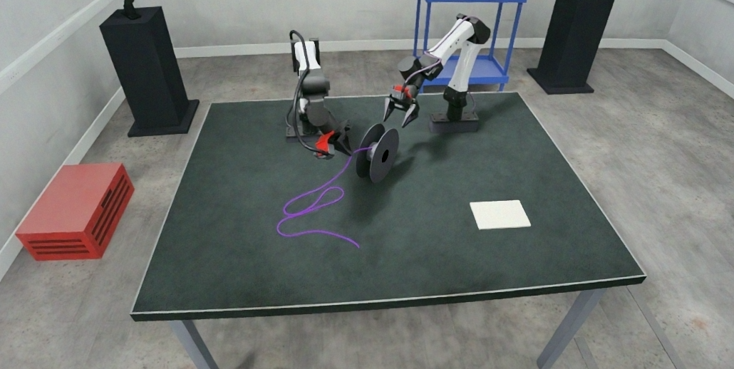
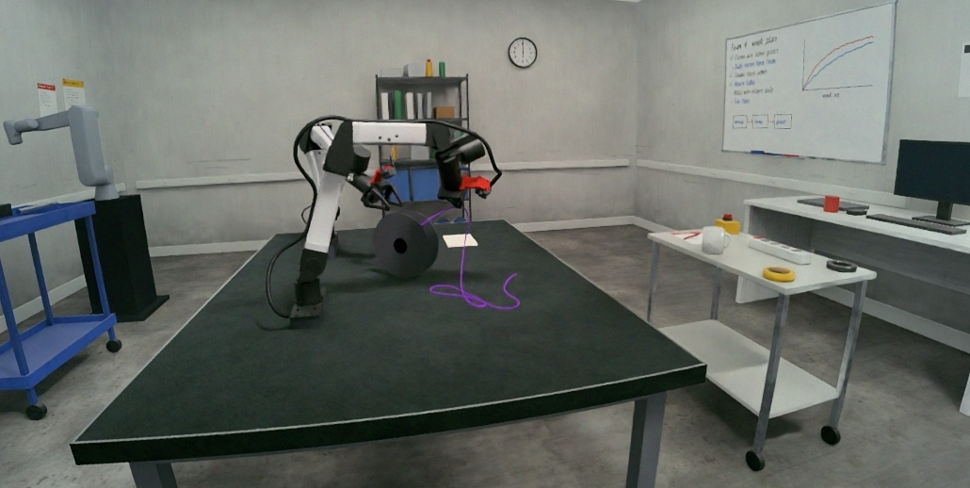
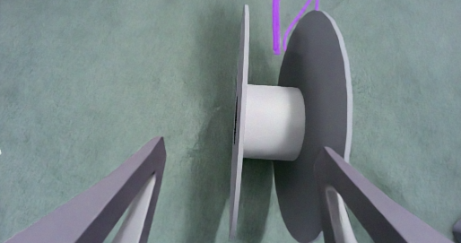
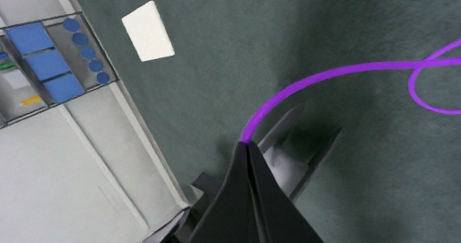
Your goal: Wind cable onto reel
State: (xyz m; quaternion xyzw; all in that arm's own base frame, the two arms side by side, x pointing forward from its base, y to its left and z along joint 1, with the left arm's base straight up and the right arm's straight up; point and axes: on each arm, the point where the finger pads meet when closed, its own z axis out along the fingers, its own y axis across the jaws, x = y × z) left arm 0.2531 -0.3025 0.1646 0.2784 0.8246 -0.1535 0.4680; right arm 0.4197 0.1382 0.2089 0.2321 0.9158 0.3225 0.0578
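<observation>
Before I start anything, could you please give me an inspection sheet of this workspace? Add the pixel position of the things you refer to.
Surface: dark green table top [image 1: 436, 258] [image 2: 379, 362] [image 3: 67, 50] [image 4: 381, 207], no spill seen
Job's things: reel [image 1: 380, 170] [image 2: 424, 247] [image 3: 271, 122] between the grippers, no full turn wound
Clutter: white card [image 1: 499, 214] [image 2: 460, 240] [image 4: 148, 30] lying flat
Grippers: left gripper [image 1: 395, 122] [image 2: 385, 203] [image 3: 245, 143] [image 4: 321, 117] open; right gripper [image 1: 351, 153] [image 2: 459, 204] [image 4: 247, 144] shut on the purple cable [image 1: 312, 231] [image 2: 463, 260] [image 3: 276, 19] [image 4: 332, 73]
Cables: purple cable loops loosely on the table
Surroundings: red box [image 1: 56, 201] on the floor; no people seen
</observation>
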